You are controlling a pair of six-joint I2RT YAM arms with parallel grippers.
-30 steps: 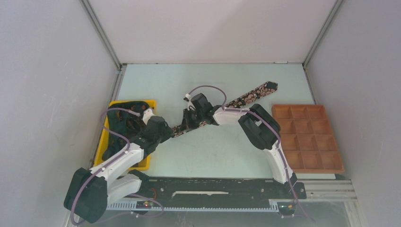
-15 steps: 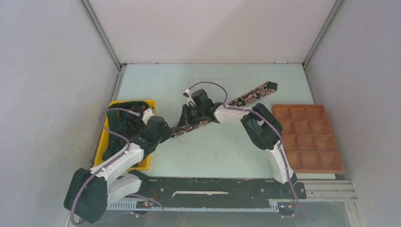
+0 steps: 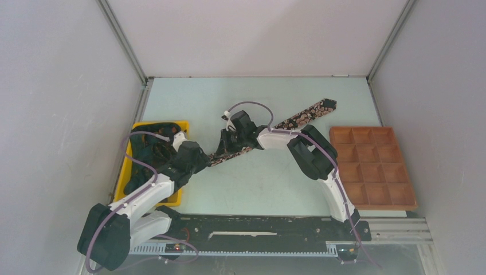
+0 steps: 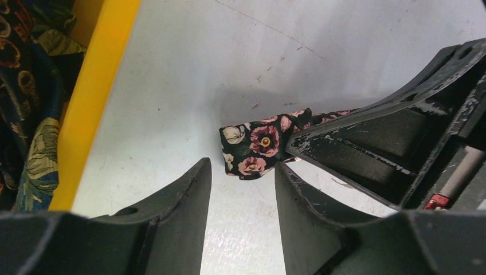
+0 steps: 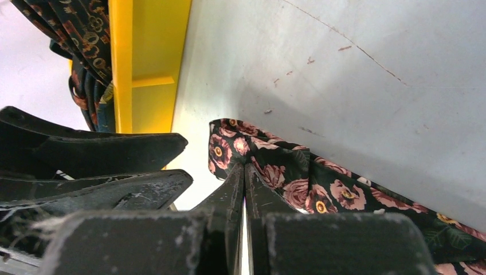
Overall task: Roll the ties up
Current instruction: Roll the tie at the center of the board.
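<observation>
Right gripper [image 5: 245, 167], pressed together on the floral tie's [image 3: 304, 116] end, has edged slightly toward the yellow bin [image 3: 172, 122]. Left gripper [image 4: 242, 183] waits half-spread there. Rolling looks barely begun.

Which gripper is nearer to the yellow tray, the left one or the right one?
Left. The left gripper is open, close beside the yellow tray. The right gripper is farther from it, shut, its tips on the floral tie.
</observation>
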